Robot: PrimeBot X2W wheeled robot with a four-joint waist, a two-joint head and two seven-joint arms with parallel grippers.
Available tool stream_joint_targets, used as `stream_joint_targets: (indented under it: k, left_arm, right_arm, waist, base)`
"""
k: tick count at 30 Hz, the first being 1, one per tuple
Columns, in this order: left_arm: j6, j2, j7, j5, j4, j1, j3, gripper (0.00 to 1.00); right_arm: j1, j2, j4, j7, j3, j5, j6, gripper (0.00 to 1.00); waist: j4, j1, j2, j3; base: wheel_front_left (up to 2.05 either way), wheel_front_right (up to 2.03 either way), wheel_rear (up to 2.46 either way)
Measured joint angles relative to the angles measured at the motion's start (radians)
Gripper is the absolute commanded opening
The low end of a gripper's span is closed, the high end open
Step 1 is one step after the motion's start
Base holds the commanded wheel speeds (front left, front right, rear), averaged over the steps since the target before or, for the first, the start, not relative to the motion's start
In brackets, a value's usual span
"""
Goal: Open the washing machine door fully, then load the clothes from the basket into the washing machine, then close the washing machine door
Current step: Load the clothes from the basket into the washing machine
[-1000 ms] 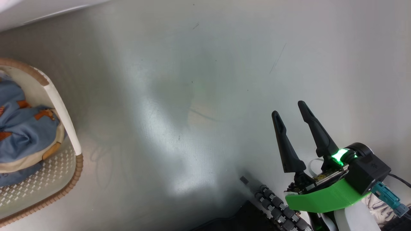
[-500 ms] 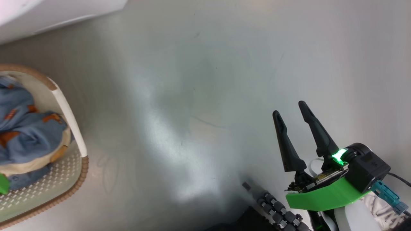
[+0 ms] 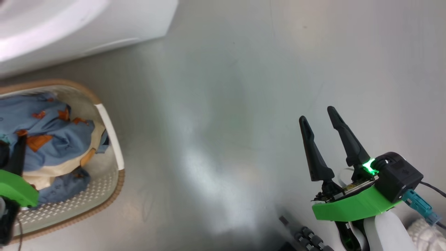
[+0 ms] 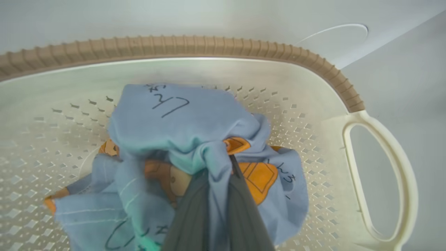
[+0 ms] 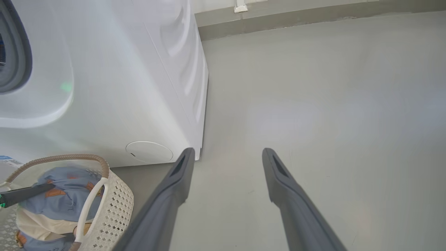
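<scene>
Pinching a fold of the soft light-blue printed clothes [image 4: 181,115], the left hand [image 4: 220,166] is clamped shut on it; so thin a bite may slip on lifting, or trailing cloth may snag the brown rim of the cream perforated basket [image 4: 209,45]. The clothes bunch around its fingertips, inside the basket. The right hand [image 3: 316,114] hangs spread, empty.

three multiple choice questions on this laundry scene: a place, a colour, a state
1. The basket stands: A on the floor by the washing machine; B on top of it; C inside the drum.
2. Its rim is: A green; B brown; C black.
3. The left gripper is: A open over bare floor; B shut on the handle; C shut on the clothes.
1 A: it sits at the machine's foot. 2 B: the woven band is brown. 3 C: fabric is pinched between its fingers.
</scene>
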Motion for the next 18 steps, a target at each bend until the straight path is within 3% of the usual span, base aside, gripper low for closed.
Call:
stream_joint_targets:
  k: [8,18]
  left_arm:
    - [0.0,-0.076,0.0,0.15,-0.104,0.096,0.193,0.0]
    - [0.0,-0.178,0.0,0.283,-0.217,0.212,0.358,0.0]
  right_arm:
    - [-0.012,-0.001,0.031,0.0,-0.007,-0.014,0.0,1.0]
    - [-0.015,-0.004,0.083,0.0,-0.028,-0.035,0.0,1.0]
  waist:
    - [0.04,0.0,0.0,-0.082]
    - [0.097,0.0,0.0,-0.197]
  base:
    - [0.0,0.0,0.0]
    - [0.0,0.0,0.0]
